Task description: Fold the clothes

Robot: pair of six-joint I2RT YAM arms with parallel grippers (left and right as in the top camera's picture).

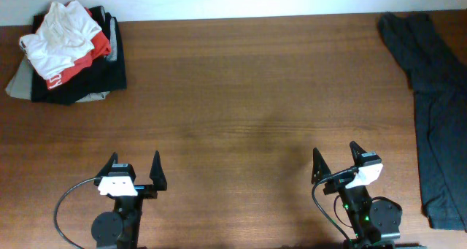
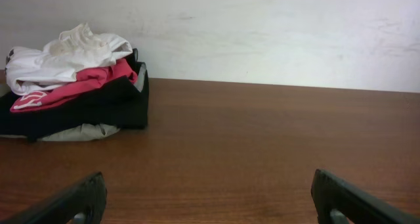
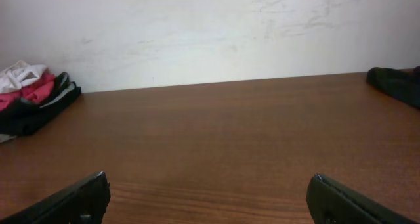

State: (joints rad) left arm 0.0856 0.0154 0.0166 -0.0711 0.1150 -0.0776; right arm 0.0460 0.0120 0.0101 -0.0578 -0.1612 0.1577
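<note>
1. Resting at 7 o'clock in the overhead view, the left claw (image 1: 134, 158) is shown with its fingers spread apart and nothing held.
2. The right claw (image 1: 335, 150) is recorded at 5 o'clock, likewise spread apart and empty.
3. A dark garment (image 1: 434, 96) is laid unfolded along the 3 o'clock edge of the desk (image 1: 241, 96), well apart from both claws. Part of it is cut off by the frame.
4. A pile of clothes (image 1: 69, 52), white and red over black and grey, is heaped at 10 o'clock. How neatly it is folded cannot be told.
5. Step in hand, as judged: no fold is begun, and a garment is yet to be fetched.
6. Next move, as judged: the nearer right claw is to be sent toward 3 o'clock, an edge of the dark garment pinched, and the cloth drawn to the bare centre to be spread flat.
</note>
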